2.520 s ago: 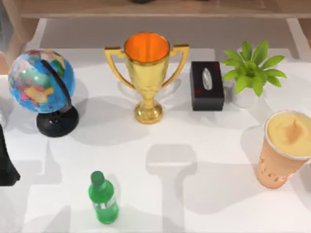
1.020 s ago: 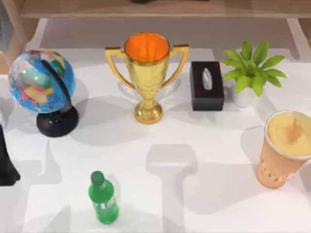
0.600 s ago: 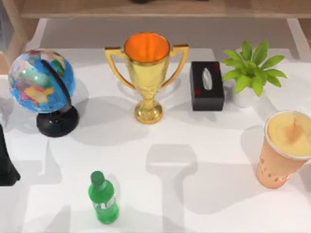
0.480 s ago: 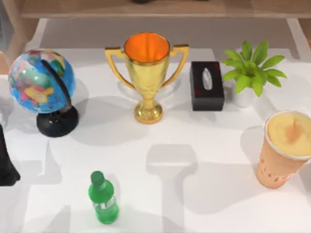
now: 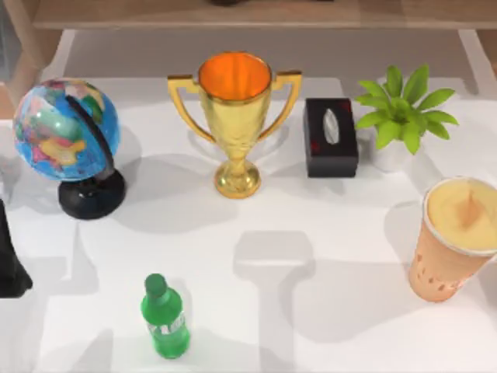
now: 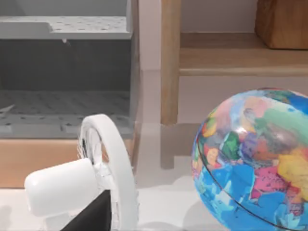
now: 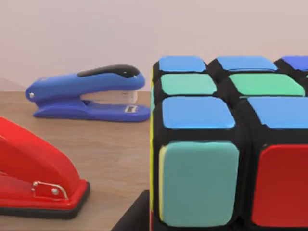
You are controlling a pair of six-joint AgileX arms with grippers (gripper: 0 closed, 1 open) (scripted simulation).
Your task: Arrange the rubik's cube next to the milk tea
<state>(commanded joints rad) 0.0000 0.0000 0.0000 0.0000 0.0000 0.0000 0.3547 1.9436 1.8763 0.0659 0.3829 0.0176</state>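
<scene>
Surface: white table [image 5: 311, 326] under soft shadows; a light wooden shelf [image 5: 194, 14] runs along its far edge.
Room: the left wrist view has a grey perforated rack [image 6: 62, 29], wooden shelving [image 6: 231, 57], a white ringed fixture [image 6: 103, 168] and the multicoloured globe [image 6: 255, 159] close by.
Back row: globe on black stand [image 5: 66, 128], gold two-handled trophy [image 5: 234, 116], black tissue box [image 5: 331, 137], green potted plant [image 5: 400, 113].
Front: green plastic bottle [image 5: 165, 318], its label unreadable.
Milk tea [image 5: 454, 237]: tall peach-orange cup, upright near the table's right edge.
Rubik's cube [image 7: 231, 144]: close before the right wrist camera, blue, green, teal and red squares, on a brown wooden surface [image 7: 110, 144] with a blue stapler [image 7: 86, 94] and a red stapler [image 7: 33, 168].
Left arm: dark part [image 5: 9, 260] at the left edge.
Fingers: cannot tell for either gripper.
</scene>
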